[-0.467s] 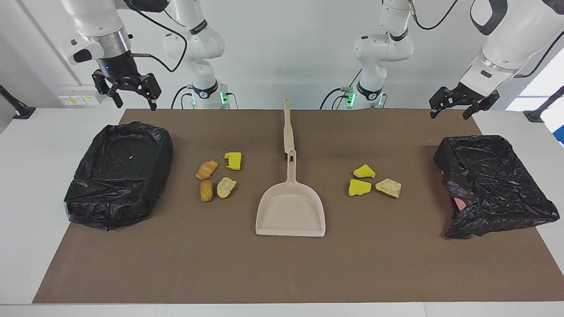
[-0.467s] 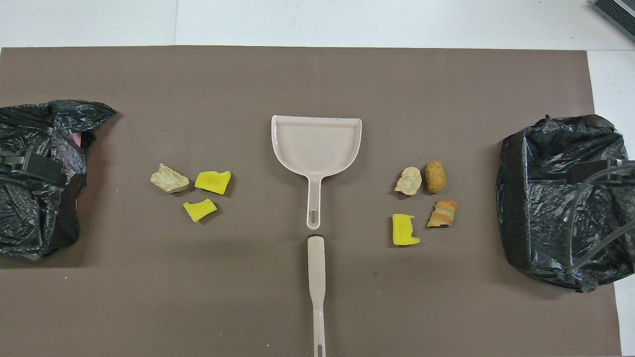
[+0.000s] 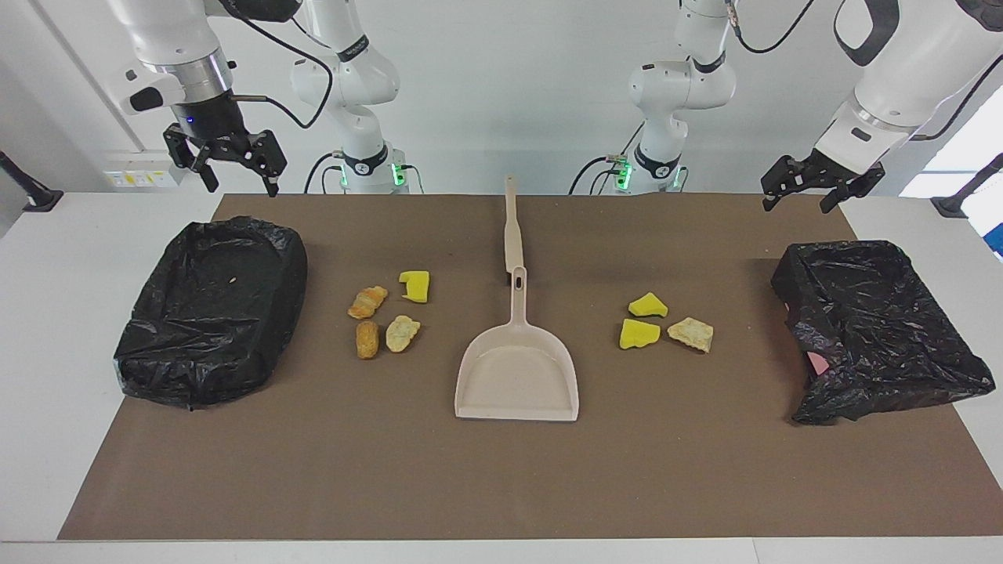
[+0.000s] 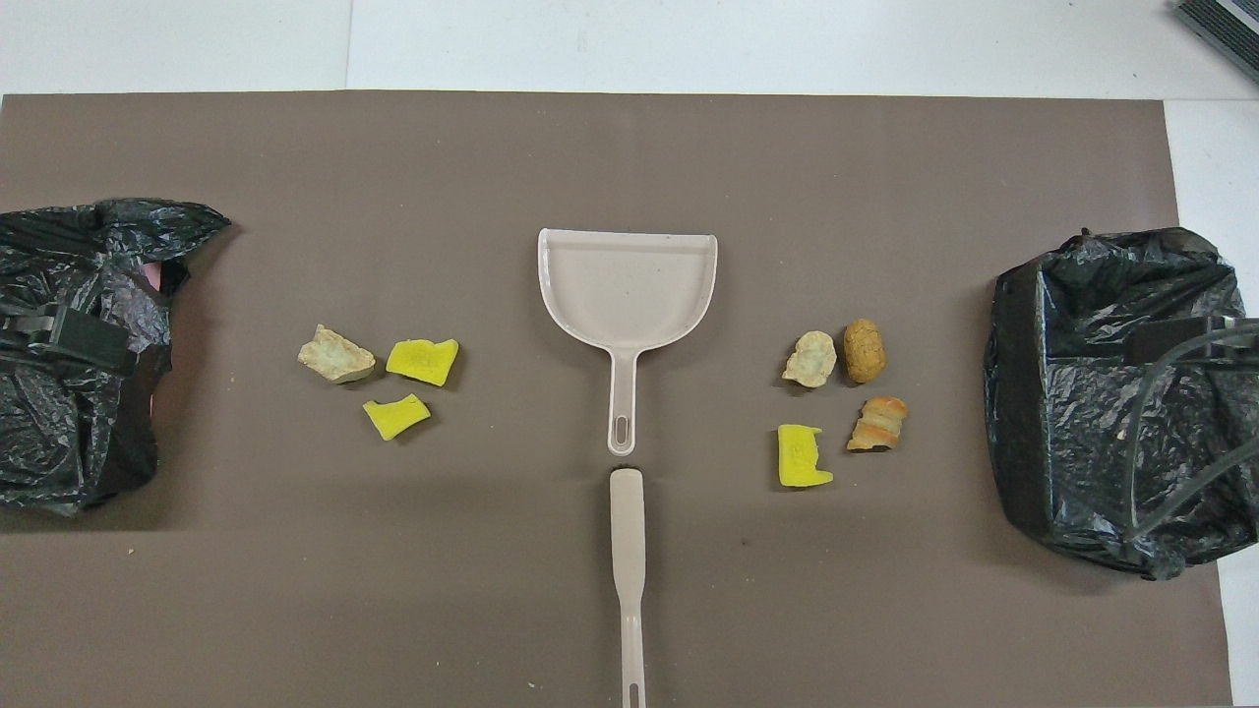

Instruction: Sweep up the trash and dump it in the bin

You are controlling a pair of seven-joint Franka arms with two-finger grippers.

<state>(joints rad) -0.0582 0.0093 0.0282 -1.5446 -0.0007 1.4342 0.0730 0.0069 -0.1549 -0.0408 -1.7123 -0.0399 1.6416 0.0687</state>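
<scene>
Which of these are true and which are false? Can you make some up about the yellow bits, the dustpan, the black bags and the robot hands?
1. The dustpan has trash in it. False: it is empty; all seven scraps lie on the brown mat.
2. Three scraps lie toward the left arm's end of the table. True.
3. The brush lies nearer to the robots than the dustpan. True.
4. The left gripper holds the brush. False: it is open, holds nothing, and hangs up in the air near a black bin.
5. Four scraps lie inside the other black bin. False: they lie on the mat beside it. The right gripper, also open, hangs above.
</scene>
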